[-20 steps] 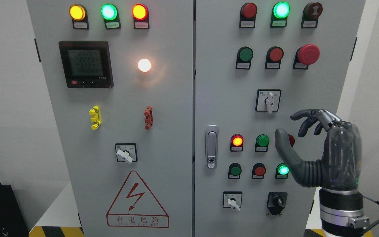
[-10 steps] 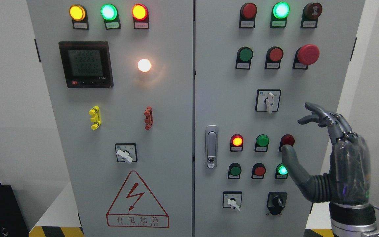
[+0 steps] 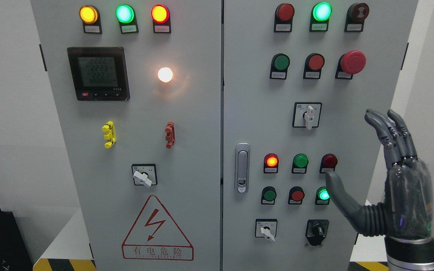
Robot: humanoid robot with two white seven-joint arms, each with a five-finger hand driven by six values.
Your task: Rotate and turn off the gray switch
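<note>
Grey sheet metal fills the head view: an electrical cabinet [image 3: 209, 150] with two doors that meet at a vertical seam just left of the picture's middle. Its right edge runs down the frame near the right side, with pale wall beyond it.

The right hand [image 3: 394, 195] rises from the lower right corner, its wrist at the bottom edge. Its fingers [image 3: 390, 131] are stretched out and point upward, the thumb [image 3: 339, 195] is spread toward the left, and the hand holds nothing. The palm sits across the cabinet's right edge, and the thumb tip lies close below a dark red lamp [image 3: 329, 160] and just beside a lit green button [image 3: 323, 194]. Whether the thumb touches the door cannot be told.

The gray switch [image 3: 307, 115] sits on the right door in a square black-framed plate, its pale handle pointing down. It is level with the fingertips and to their left, apart from them, with bare door panel in between and all around the plate. Above it runs a row of three buttons ending in a large red mushroom button [image 3: 353, 62].

Lower on the same door are another white-handled rotary switch [image 3: 266, 229] and a black knob [image 3: 317, 230], both left of the wrist. A door latch [image 3: 242, 167] stands near the seam. The left door carries a meter display [image 3: 98, 73] and a third white-handled switch [image 3: 144, 175], well away from the hand.
</note>
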